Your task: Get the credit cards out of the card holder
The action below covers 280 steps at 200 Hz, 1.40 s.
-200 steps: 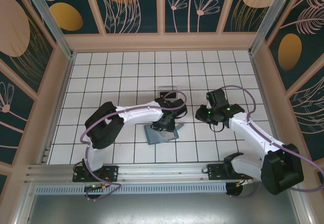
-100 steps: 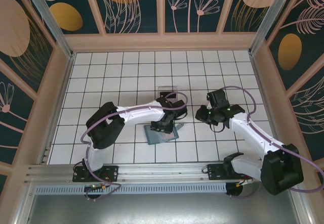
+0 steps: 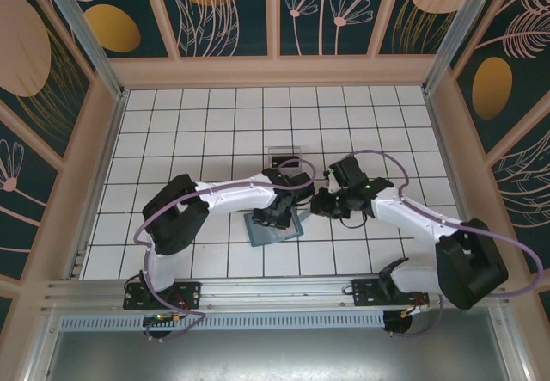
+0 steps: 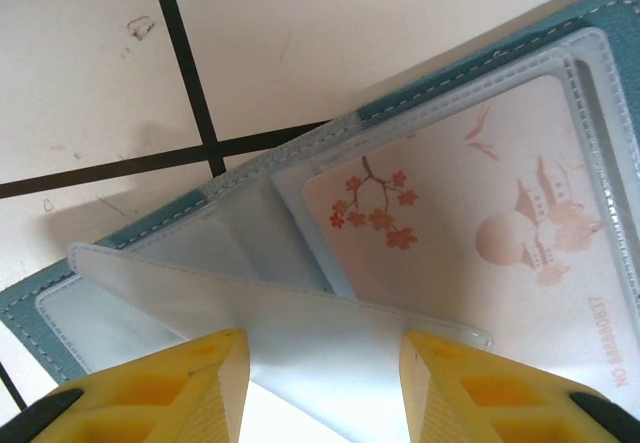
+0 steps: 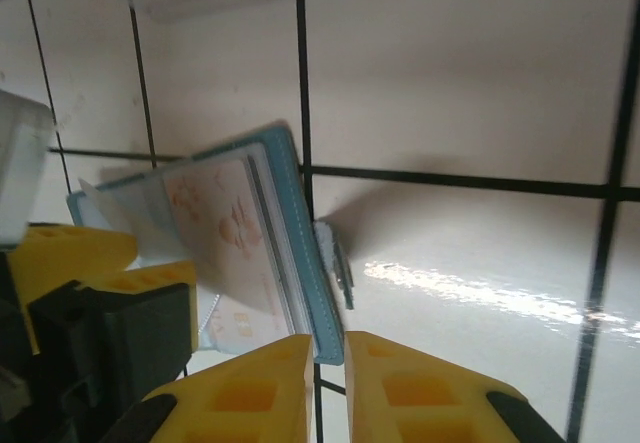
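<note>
Evidently extraction is only starting: the card holder [image 3: 273, 226] lies open on the surface [image 3: 172, 132], toward its near edge, with a card [image 4: 470, 233] sleeved inside. The left end effector [image 4: 325, 363] is spread astride a flap [image 4: 300, 313]. The right end effector [image 5: 328, 373], pressed nearly together, sits at the strap edge. Next, probably: pin the holder and pinch the card.

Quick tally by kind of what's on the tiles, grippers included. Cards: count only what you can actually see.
card holder: 1
clear tray: 1
cards: 2 clearly seen, a printed one in the holder and a black one in the tray; more may sit in other sleeves
grippers: 2, left gripper and right gripper
Total: 6
</note>
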Available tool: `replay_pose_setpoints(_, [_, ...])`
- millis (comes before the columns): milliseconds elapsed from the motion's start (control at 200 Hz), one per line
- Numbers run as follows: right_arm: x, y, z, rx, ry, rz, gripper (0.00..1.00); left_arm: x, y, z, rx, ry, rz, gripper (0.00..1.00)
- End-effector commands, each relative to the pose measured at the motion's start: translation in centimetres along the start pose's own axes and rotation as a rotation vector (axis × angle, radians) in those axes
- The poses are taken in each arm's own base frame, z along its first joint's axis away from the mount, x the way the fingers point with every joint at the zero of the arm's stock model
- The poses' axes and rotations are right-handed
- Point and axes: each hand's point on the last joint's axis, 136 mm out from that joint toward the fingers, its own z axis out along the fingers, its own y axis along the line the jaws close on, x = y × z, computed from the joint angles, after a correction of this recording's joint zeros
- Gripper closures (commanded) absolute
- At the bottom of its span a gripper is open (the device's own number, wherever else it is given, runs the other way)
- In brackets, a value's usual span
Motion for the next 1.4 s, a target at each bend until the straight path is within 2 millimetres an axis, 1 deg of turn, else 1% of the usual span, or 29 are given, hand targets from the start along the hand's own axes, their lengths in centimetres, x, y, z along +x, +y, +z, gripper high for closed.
replay_pose_setpoints(0, [-0.5, 2.4, 0.7, -0.073, 0.013, -0.022, 0.84, 0.2, 0.3, -0.7, 0.015, -0.022, -0.012, 0.56])
replay_pose_setpoints(155, [0.1, 3.5, 2.4, -0.118, 0.065, -0.033, 0.85, 0.4, 0.4, -0.9, 0.029, -0.033, -0.023, 0.56])
replay_pose_setpoints(300, [0.6, 3.9, 4.0, -0.135, 0.109, -0.039, 0.87, 0.6, 0.7, -0.8, 0.03, -0.031, -0.026, 0.57])
replay_pose_setpoints(505, [1.1, 4.6, 5.5, -0.15, 0.154, -0.054, 0.9, 0.8, 1.0, -1.0, 0.028, -0.035, -0.034, 0.57])
replay_pose_setpoints(726, [1.3, 4.1, 6.8, -0.117, 0.178, -0.052, 0.9, 1.0, 1.2, -1.1, 0.029, -0.035, -0.038, 0.57])
replay_pose_setpoints(746, [1.3, 4.0, 6.9, -0.113, 0.18, -0.051, 0.9, 0.6, 0.8, -1.2, 0.05, -0.051, -0.042, 0.57])
replay_pose_setpoints(856, [1.4, 3.8, 7.4, -0.095, 0.19, -0.052, 0.9, 0.7, 0.9, -1.1, 0.047, -0.051, -0.044, 0.57])
replay_pose_setpoints(941, [1.5, 3.8, 7.5, -0.09, 0.194, -0.055, 0.9, 0.6, 1.0, -1.4, 0.051, -0.059, -0.05, 0.57])
replay_pose_setpoints(1041, [1.6, 4.1, 7.5, -0.09, 0.196, -0.06, 0.9, 0.2, 1.2, -2.5, 0.059, -0.093, -0.066, 0.58])
replay_pose_setpoints(1176, [1.6, 4.3, 7.4, -0.087, 0.196, -0.064, 0.9, -1.2, 2.1, -5.4, 0.078, -0.196, -0.119, 0.58])
replay_pose_setpoints(1196, [1.5, 4.4, 7.3, -0.087, 0.194, -0.065, 0.9, -0.9, 2.7, -5.4, 0.051, -0.19, -0.12, 0.58])
replay_pose_setpoints(1206, [1.5, 4.4, 7.3, -0.087, 0.194, -0.064, 0.9, -1.0, 2.8, -6.2, 0.064, -0.206, -0.127, 0.58])
replay_pose_setpoints(1216, [1.5, 4.4, 7.4, -0.087, 0.195, -0.065, 0.9, -1.2, 2.9, -6.5, 0.067, -0.215, -0.13, 0.58])
replay_pose_setpoints(1256, [1.6, 4.5, 7.3, -0.083, 0.197, -0.064, 0.9, -1.3, 3.2, -7.3, 0.068, -0.235, -0.14, 0.57])
replay_pose_setpoints(1396, [1.5, 5.0, 7.2, -0.082, 0.195, -0.072, 0.89, -1.6, 3.9, -8.8, 0.082, -0.281, -0.164, 0.57])
